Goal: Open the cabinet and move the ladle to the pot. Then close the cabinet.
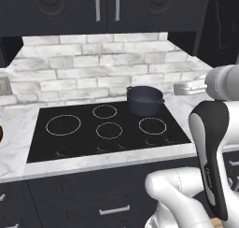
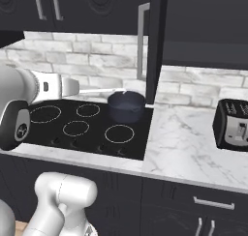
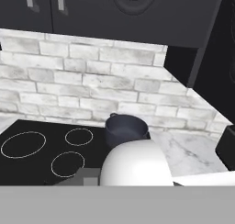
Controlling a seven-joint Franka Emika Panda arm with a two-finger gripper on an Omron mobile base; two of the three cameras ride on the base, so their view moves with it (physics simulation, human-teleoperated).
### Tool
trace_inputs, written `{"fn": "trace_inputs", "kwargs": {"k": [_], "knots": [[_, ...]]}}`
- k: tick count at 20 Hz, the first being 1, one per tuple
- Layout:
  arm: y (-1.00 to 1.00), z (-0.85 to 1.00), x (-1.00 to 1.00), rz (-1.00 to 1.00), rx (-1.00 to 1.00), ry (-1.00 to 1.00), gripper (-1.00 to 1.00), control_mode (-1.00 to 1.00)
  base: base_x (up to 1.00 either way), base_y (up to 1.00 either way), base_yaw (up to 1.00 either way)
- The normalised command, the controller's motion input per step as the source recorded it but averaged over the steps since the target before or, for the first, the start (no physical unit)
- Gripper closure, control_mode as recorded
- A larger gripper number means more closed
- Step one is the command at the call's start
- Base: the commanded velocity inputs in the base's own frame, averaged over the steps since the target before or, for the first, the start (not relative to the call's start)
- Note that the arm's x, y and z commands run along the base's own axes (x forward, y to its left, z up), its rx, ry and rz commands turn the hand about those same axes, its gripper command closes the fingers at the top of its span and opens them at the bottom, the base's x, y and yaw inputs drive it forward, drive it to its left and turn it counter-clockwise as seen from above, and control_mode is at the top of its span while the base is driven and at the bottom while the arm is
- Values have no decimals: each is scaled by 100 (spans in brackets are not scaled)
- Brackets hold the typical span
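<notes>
Gripper (image 2: pixel 72 86) is sitting closed, gripping the ladle (image 2: pixel 99 90) beside the pot (image 2: pixel 126 106); it's risking missing the rim, or clipping the open cabinet door (image 2: pixel 156 46).

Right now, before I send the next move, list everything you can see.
cabinet: one, black, above the counter, one door swung open
pot: one, dark blue-grey, on the cooktop's back right
ladle: one, thin silvery, running from the jaws to the pot's rim
cooktop: one, black, four rings
toaster: one, black, on the counter to the right of the open door
counter: one, white marble
drawers: several, black, under the counter
arm: one, white; jaws shut, apparently on the ladle
</notes>
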Motion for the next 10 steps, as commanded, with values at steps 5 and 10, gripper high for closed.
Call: {"fn": "trace_inputs", "kwargs": {"k": [5, 10], "knots": [[0, 0, 0, 0, 0, 0, 100, 100, 33, 18, 0], [0, 0, 0, 0, 0, 0, 100, 100, 41, 25, 0]]}}
